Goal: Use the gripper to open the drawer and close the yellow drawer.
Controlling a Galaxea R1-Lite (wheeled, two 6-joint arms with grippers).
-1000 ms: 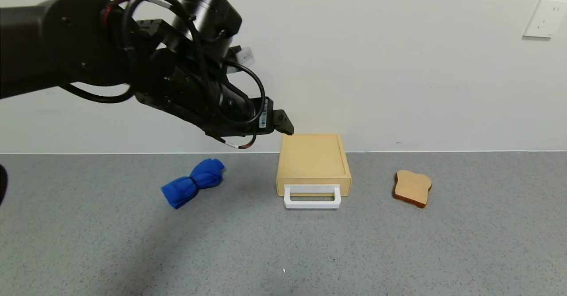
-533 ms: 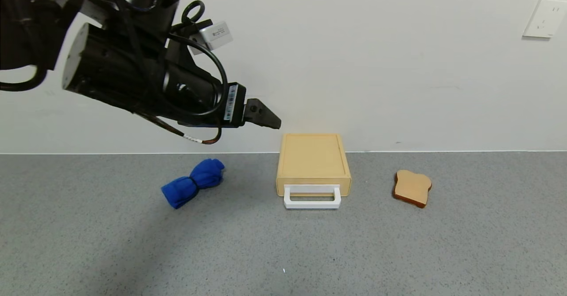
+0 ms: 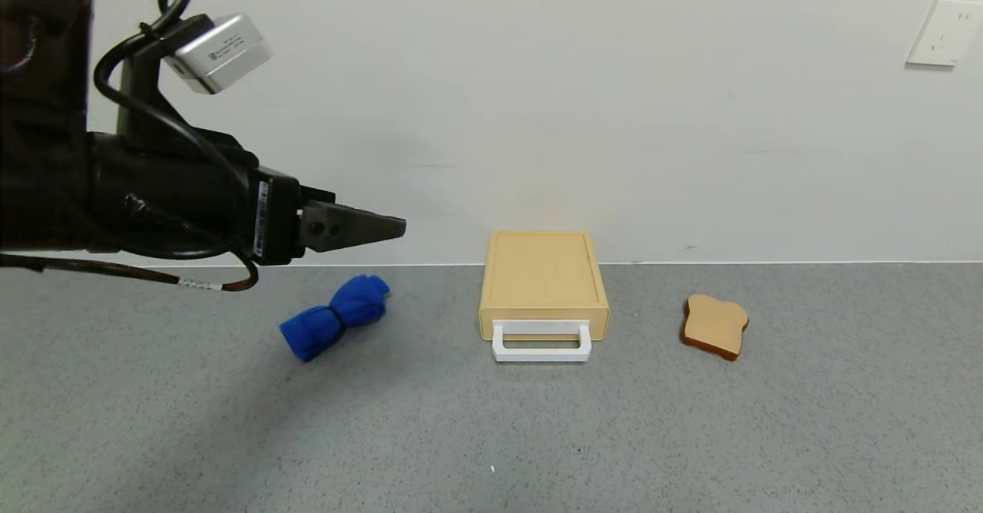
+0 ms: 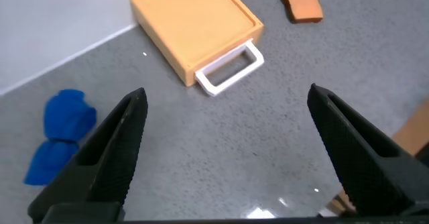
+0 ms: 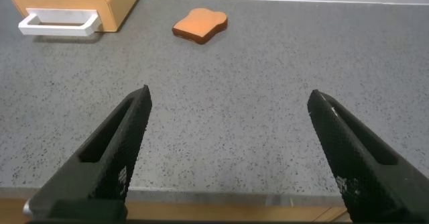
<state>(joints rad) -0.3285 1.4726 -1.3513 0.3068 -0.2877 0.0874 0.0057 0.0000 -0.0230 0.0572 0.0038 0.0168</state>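
We see a rolled blue cloth (image 3: 335,316) lying on the grey speckled counter (image 3: 691,436), well apart from a tan toast slice (image 3: 715,326) that lies flat farther right. Behind them rises a white wall (image 3: 614,98) with a white socket (image 3: 944,32) at upper right.

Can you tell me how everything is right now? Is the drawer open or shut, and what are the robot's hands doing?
yellow drawer: pushed in, shut.
white handle: free, nothing touching it.
left gripper: up in the air, fingers open, holding nothing.
right gripper: well above table height, fingers open, holding nothing.
blue cloth: rolled up, lying on the table.
toast slice: lying flat.
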